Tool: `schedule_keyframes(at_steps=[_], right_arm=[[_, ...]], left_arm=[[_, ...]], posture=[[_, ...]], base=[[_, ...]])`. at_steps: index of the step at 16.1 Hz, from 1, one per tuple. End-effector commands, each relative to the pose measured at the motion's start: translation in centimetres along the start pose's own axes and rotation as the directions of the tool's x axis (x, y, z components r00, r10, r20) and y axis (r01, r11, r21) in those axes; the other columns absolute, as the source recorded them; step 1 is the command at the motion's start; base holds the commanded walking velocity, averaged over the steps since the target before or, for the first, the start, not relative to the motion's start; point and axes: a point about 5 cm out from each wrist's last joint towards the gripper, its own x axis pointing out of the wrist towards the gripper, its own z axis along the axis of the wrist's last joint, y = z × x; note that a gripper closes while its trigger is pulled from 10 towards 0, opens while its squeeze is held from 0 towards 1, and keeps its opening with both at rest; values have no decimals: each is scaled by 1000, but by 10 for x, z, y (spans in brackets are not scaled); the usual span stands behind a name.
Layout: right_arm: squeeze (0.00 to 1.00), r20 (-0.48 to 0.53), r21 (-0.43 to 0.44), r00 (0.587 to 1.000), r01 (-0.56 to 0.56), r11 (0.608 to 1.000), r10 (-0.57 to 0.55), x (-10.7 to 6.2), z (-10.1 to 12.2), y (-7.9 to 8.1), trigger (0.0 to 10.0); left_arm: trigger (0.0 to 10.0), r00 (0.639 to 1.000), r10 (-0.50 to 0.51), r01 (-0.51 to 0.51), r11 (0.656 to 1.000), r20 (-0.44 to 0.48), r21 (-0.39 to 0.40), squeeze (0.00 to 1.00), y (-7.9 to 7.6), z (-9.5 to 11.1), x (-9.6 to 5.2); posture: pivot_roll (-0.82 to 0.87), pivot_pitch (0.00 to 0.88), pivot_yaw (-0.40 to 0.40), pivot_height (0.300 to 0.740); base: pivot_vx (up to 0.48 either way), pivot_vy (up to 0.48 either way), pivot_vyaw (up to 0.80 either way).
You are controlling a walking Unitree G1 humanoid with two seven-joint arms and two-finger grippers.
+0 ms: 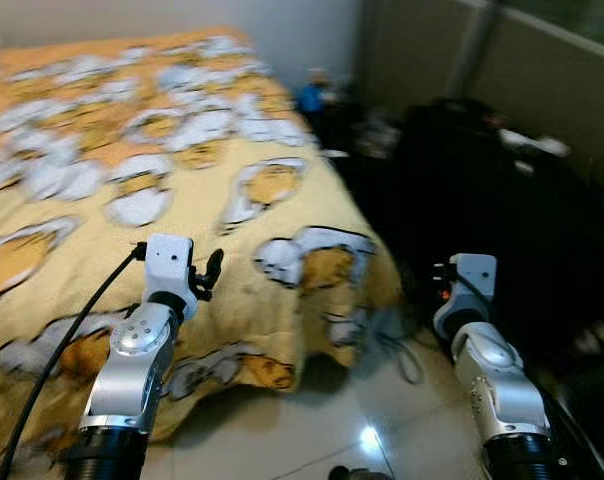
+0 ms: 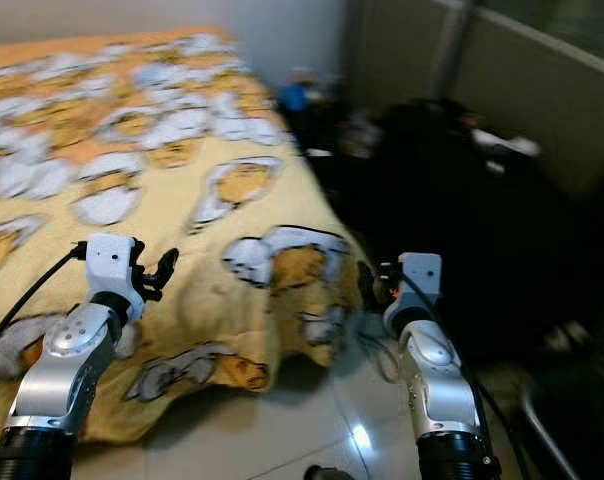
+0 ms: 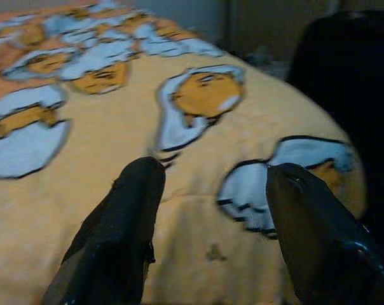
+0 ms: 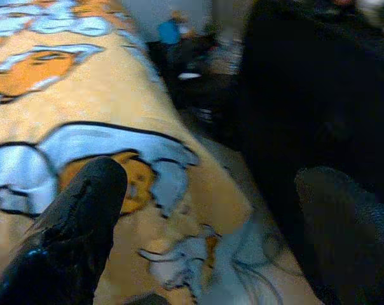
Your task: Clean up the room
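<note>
1. I stand at the foot corner of a bed [image 1: 102, 130] covered with a yellow-orange blanket [image 1: 232, 250] printed with white and orange cartoon figures; the blanket hangs over the bed's edge down toward the pale tiled floor [image 1: 312, 430].
2. My left tool [image 3: 211, 190] is raised over the near end of the bed, above the blanket. Its two black fingers [image 3: 125, 216] stand wide apart with nothing between them.
3. My right tool [image 4: 211, 210] is held out past the bed's corner, over the gap between the bed and a large dark mass [image 1: 502, 200] on my right. Its fingers [image 4: 77, 222] are also spread wide and hold nothing.
4. Both silver arms reach forward; a black cable [image 1: 62, 350] runs along my left arm.
5. The things to tidy lie in the strip between the bed and the dark mass: a blurred clutter on the floor near the far wall, with something blue [image 1: 310, 95] among it and a pale item [image 1: 537, 143] on top of the dark mass. I cannot tell what they are.
6. A thin tangle of cord [image 1: 397, 345] lies on the floor just beside the hanging blanket corner.
</note>
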Motion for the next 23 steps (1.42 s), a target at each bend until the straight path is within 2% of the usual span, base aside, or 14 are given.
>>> schedule_keyframes(at_steps=[1,6,7,8,10,11,12,13,15,20,23], right_arm=[[0,-6,-13,1000,-10,1000,10,-1,0,4,10000],[0,-9,-4,1000,-2,1000,2,1,-1,8,10000],[0,-5,-18,1000,-3,1000,3,3,0,8,10000],[0,-3,-30,1000,19,999,-19,4,1,3,10000],[0,-1,-30,1000,11,999,-11,4,2,3,10000],[0,-5,-36,1000,0,999,0,4,0,7,10000],[0,-1,-39,1000,0,999,0,4,1,7,10000],[0,2,-43,1000,5,999,-5,3,0,5,10000],[0,-5,-45,1000,11,999,-11,0,-2,5,10000],[0,62,-44,998,12,999,-9,0,11,10,10000],[0,81,-48,996,25,999,-21,0,13,7,10000]], left_arm=[[10000,1000,5,-5,1000,6,-10,0,4,4,-1],[10000,1000,-2,2,1000,21,2,0,5,6,1],[10000,1000,-6,4,995,-15,-96,0,5,5,2],[10000,999,-9,5,991,-30,-135,0,2,2,3],[10000,999,-19,11,986,-44,-168,0,3,2,2],[10000,999,-6,-2,986,-46,-167,0,7,2,3],[10000,1000,23,-24,998,-14,-63,0,9,3,3],[10000,999,29,-30,1000,14,6,0,5,3,3],[10000,1000,14,-14,1000,21,-17,0,4,4,1],[10000,998,-31,33,999,47,-35,0,5,6,-1],[10000,998,-35,37,999,49,-39,0,6,6,-2]], posture=[[-8,0,34,740],[-2,0,28,740],[-7,0,34,740],[-14,0,38,740],[-6,0,31,740],[-16,0,40,740],[-20,0,42,740],[-17,0,37,740],[-20,0,31,740],[-25,0,33,740],[-20,0,31,740]], base=[[0,0,-800],[0,0,-800],[0,0,-800],[0,0,-800],[0,0,-800],[0,0,-800],[0,0,-800],[0,0,-800],[0,0,-800],[52,0,-724],[316,0,-140]])
